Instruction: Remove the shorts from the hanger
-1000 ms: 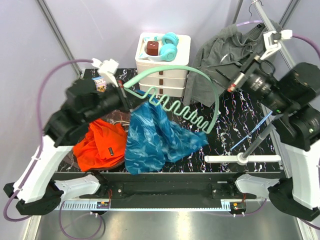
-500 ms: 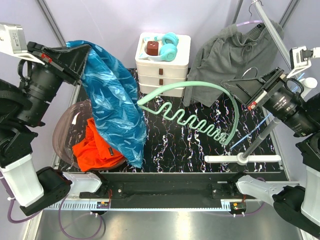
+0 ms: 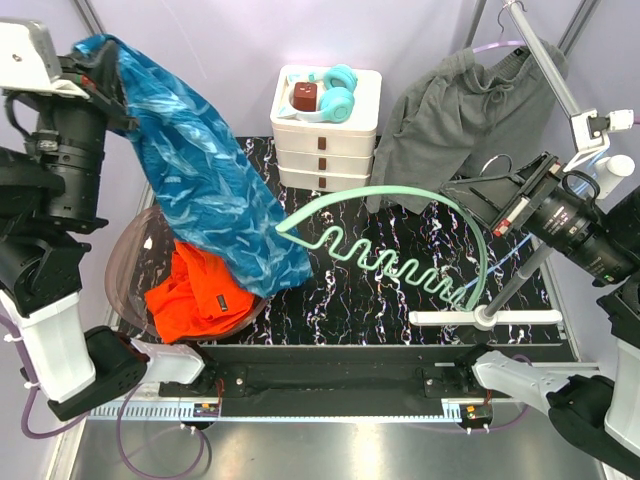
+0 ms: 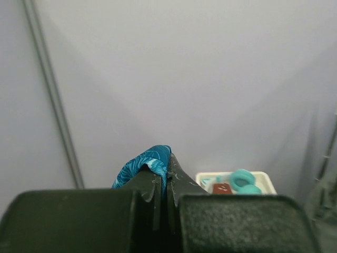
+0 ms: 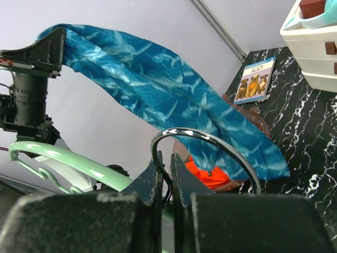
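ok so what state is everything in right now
blue shorts: off the hanger, hanging from the left end effector
left end effector: shut on blue shorts
hanger: bare, hook gripped by the right end effector
right end effector: shut on hanger
orange shorts: crumpled in the bowl
grey shorts: hanging at the back right
drawers: shut

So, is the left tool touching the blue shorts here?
Touching. The left wrist view shows the left tool shut on a fold of the blue shorts, fabric bulging from between its fingers.

Teal headphones [image 3: 338,90] and a brown box [image 3: 305,96] sit atop white drawers [image 3: 326,152] on the marbled table [image 3: 380,312].
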Action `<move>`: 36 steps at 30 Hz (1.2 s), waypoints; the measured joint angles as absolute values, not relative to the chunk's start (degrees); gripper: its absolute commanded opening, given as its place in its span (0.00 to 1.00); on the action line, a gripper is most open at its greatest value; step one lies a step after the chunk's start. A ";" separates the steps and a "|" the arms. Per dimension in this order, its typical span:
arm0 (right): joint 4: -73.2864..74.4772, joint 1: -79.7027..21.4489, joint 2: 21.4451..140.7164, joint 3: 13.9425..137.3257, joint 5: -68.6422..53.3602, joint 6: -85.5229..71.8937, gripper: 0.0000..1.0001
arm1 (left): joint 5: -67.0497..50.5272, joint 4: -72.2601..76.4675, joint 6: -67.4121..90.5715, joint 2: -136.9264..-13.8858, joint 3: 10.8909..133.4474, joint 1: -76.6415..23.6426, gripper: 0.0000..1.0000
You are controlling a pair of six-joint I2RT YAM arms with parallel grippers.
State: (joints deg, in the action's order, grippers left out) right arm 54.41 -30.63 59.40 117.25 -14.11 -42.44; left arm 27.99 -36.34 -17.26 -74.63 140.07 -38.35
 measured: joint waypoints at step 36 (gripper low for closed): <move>57.56 -30.59 57.34 110.50 -15.88 -40.77 0.00 | 31.42 -42.74 19.51 -50.37 62.63 -16.03 0.03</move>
State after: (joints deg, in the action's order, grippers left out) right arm 57.56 -30.59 57.34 110.50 -15.88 -40.77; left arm 31.42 -42.74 19.51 -50.37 62.63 -16.03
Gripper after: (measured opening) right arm 0.063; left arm 0.016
